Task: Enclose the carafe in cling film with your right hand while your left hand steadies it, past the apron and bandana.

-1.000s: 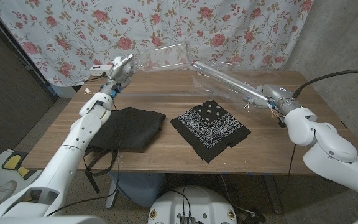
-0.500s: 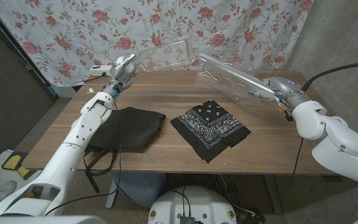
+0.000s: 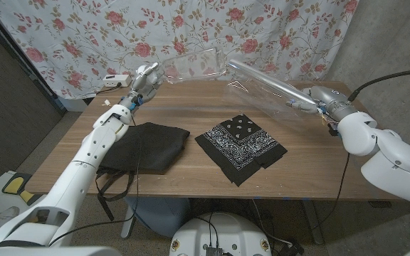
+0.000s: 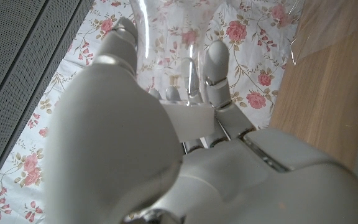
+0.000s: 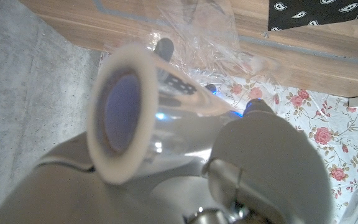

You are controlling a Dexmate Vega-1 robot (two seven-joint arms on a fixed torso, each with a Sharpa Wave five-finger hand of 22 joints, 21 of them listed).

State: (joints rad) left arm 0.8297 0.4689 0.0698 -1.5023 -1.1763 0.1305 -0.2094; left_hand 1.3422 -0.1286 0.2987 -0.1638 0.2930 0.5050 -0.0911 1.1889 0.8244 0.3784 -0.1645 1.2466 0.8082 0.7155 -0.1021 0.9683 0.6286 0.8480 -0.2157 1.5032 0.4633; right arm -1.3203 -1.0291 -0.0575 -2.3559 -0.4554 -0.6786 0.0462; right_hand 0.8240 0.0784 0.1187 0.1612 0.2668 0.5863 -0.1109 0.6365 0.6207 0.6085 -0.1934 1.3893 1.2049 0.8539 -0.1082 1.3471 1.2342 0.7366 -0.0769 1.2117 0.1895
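Observation:
My left hand point(image 3: 146, 75) holds a clear glass carafe point(image 3: 189, 65) above the table's far edge. In the left wrist view its fingers point(image 4: 216, 62) wrap the carafe point(image 4: 166, 43). My right hand point(image 3: 312, 98) grips a roll of cling film point(image 3: 262, 82) that slants up toward the carafe. A loose sheet of film point(image 3: 244, 96) hangs from the roll near the carafe. The right wrist view shows the roll's tube end point(image 5: 122, 127) and crinkled film point(image 5: 197, 31). The black apron point(image 3: 144, 146) and the black patterned bandana point(image 3: 242, 146) lie on the table nearer me.
A floral curtain point(image 3: 262, 28) hangs right behind the wooden table point(image 3: 191, 107). A small white device point(image 3: 111, 78) sits at the back left corner. A black cable point(image 3: 390, 80) runs off my right arm. Apron straps point(image 3: 109, 188) dangle over the front edge.
My right hand has lifted and drawn right, raising the roll and pulling the film. The left hand has shifted slightly right with the carafe.

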